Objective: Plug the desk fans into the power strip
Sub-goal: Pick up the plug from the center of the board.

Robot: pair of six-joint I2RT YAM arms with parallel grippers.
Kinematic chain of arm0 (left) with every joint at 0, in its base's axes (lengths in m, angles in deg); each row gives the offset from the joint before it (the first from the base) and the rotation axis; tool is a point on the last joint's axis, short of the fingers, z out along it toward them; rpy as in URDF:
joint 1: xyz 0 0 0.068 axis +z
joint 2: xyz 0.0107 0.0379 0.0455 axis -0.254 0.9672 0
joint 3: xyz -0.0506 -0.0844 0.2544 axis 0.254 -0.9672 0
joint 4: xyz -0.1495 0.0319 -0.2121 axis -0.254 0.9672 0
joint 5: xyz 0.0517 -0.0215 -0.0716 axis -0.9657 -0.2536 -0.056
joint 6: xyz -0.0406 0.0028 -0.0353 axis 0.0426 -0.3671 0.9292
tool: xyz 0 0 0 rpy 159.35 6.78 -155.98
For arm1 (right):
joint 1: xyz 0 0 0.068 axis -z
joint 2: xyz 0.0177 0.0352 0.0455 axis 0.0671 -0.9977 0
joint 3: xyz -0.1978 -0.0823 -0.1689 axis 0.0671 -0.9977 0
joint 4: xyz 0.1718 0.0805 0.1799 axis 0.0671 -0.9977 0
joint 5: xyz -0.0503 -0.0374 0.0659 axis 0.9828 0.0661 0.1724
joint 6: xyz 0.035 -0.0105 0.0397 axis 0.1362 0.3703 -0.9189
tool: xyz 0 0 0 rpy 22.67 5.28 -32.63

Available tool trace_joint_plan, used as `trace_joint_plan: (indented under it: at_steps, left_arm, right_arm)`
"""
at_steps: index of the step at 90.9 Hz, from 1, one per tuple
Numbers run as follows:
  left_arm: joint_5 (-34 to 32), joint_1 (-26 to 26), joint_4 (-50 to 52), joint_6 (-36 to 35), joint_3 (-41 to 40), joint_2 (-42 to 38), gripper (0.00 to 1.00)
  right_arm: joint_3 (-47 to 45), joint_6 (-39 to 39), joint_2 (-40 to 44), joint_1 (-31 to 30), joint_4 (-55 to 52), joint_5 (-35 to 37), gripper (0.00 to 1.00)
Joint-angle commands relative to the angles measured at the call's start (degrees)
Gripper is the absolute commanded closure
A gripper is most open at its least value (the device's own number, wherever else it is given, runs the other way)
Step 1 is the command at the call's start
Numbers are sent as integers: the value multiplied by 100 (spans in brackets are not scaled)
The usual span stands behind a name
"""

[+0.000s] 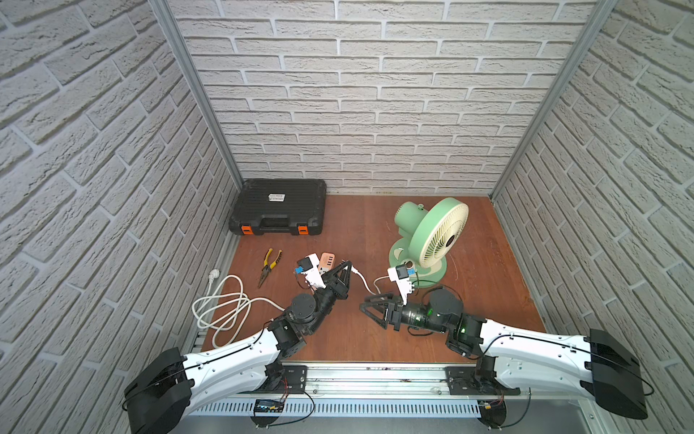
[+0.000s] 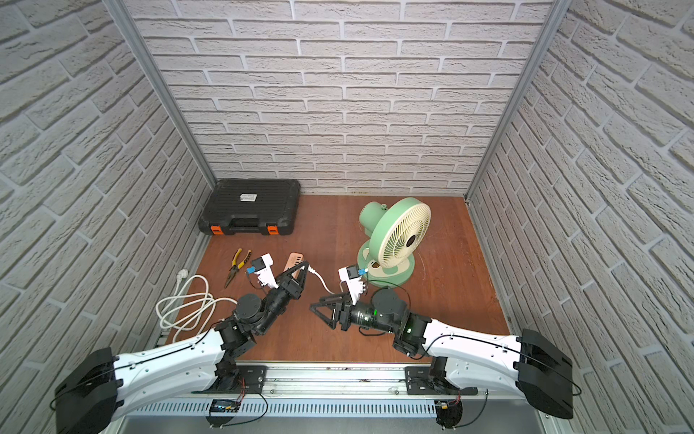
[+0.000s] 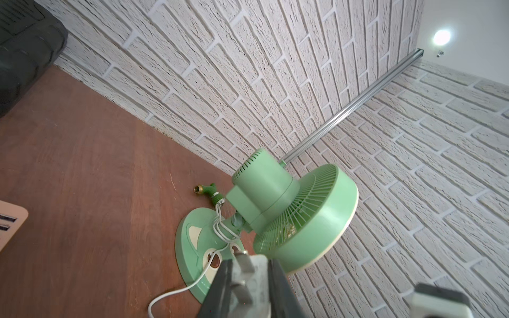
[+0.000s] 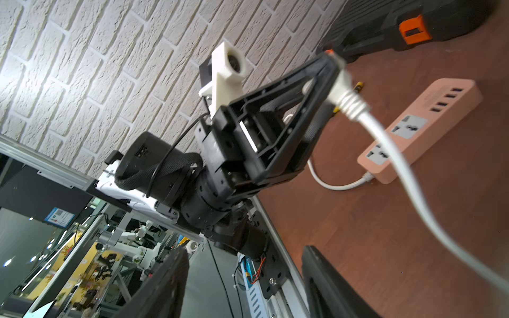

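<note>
- About halfway, I'd say: the small white plug [image 3: 253,275] is off the worktop [image 1: 375,233], pinched in the narrow-set left gripper [image 1: 348,263] with its metal prongs poking past the fingers. It is not in a socket yet.
- The power strip [image 4: 418,129] lies flat left of the worktop's centre, close by that gripper's tip. Both of its sockets show empty.
- What's left, as I see it, is to turn the prongs to a socket and push them home.
- The right gripper [image 1: 366,310] sits near the middle of the front edge, jaws spread wide with nothing between them.
- The desk fan [image 1: 432,236] stands upright toward the back right corner. It is smooth mint-green plastic with a round base and a cream ribbed grille. Its white cord [image 4: 399,159] sags away from the plug.
- The strip is a rounded, peach-orange matte box with a pale socket face and a row of USB slots. Its thick white cable [image 4: 341,188] leaves one end and lies coiled near the left edge, toward the front.
- The worktop is reddish-brown wood grain.
</note>
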Motion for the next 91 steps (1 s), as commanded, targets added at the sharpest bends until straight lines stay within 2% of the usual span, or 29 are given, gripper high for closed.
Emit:
trace_joint_plan:
  at_steps: [1,19,34,50,70,80,91]
  left_arm:
    - [-271,-41,-631,154,258,124,100]
    - [-123,-145,-866,384,357,360,100]
    - [-161,-202,-798,499,324,266,100]
    - [-167,-224,-798,629,300,227,100]
    - [-102,-244,-888,777,214,304,100]
    - [-128,-257,-885,836,110,280,100]
    - [-165,-256,-874,901,4,217,100]
  right_arm:
    - [-48,-166,-308,-172,1152,553,30]
    - [-216,-318,-746,-167,1506,1721,26]
    - [-113,-217,-905,37,1910,2004,23]
    - [52,-446,-1169,326,2067,2041,25]
    - [138,-715,-1812,536,3043,1834,36]
    - [112,-732,-2060,588,3582,1778,44]
    - [161,-625,-2220,587,4013,1623,46]
